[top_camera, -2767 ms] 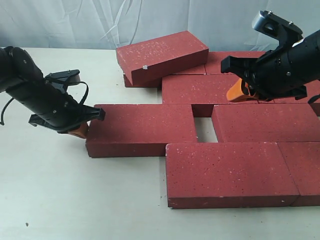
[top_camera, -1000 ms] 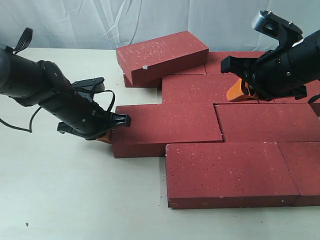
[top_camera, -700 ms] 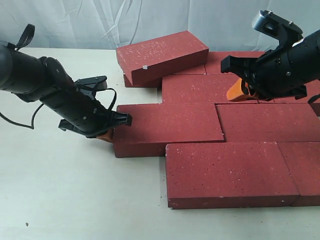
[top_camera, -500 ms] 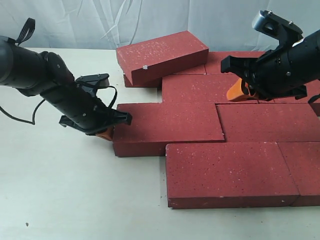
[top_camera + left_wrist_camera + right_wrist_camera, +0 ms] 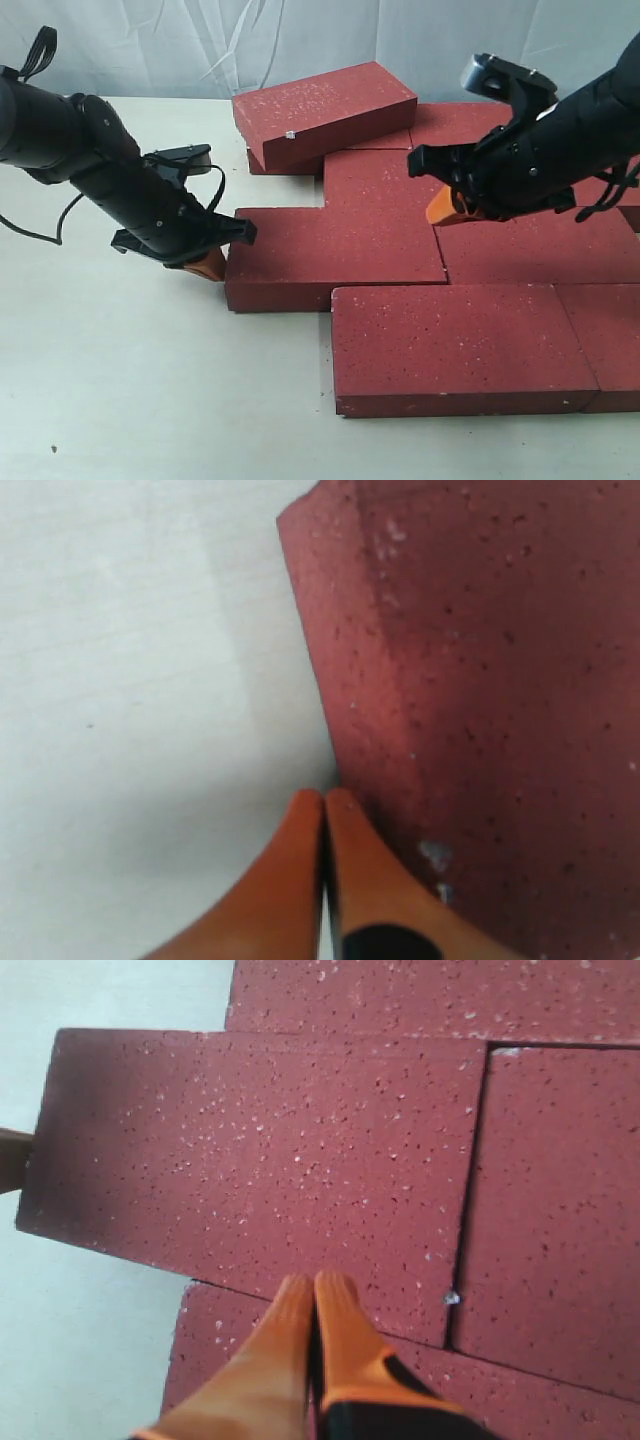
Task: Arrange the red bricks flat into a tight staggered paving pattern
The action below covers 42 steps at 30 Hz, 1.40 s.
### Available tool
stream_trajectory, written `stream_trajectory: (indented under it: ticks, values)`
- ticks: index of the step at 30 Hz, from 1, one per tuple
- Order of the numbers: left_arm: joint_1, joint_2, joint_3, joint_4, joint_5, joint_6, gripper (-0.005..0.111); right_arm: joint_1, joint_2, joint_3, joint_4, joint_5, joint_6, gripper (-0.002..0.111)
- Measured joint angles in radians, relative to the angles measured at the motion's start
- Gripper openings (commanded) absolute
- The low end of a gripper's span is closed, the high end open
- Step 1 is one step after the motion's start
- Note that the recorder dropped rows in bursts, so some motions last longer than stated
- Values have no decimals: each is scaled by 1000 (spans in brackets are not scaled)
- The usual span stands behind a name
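Bricks: the red bricks (image 5: pixel 450 340) lie flat in rows on the bench (image 5: pixel 120 380); one top brick (image 5: pixel 322 110) leans at the back.
Feel: likely heavy, hard and rough; best to push at an end.
Left claw (image 5: pixel 210 266): closed, empty, at the middle brick (image 5: pixel 335 255)'s left end.
Right claw (image 5: pixel 447 208): closed, empty, over the rows.
Room: open bench on the left.

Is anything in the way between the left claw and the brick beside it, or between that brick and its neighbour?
Nothing visible. The left gripper, shut, sits right at the end of the middle brick, no object between. At its other end that brick meets the neighbouring brick along a thin seam.
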Motion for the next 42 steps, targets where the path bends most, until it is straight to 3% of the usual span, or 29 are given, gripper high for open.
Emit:
stream_trajectory:
  ticks: [10, 23, 42]
  values:
    - [0, 0, 0, 0, 2, 0, 0, 19, 117, 0, -69, -137, -14, -1]
    - [0, 0, 0, 0, 4, 2, 0, 24, 228, 0, -80, -155, -15, -1]
    - [0, -36, 0, 19, 23, 4, 0, 24, -63, -43, -104, -47, -16, -1]
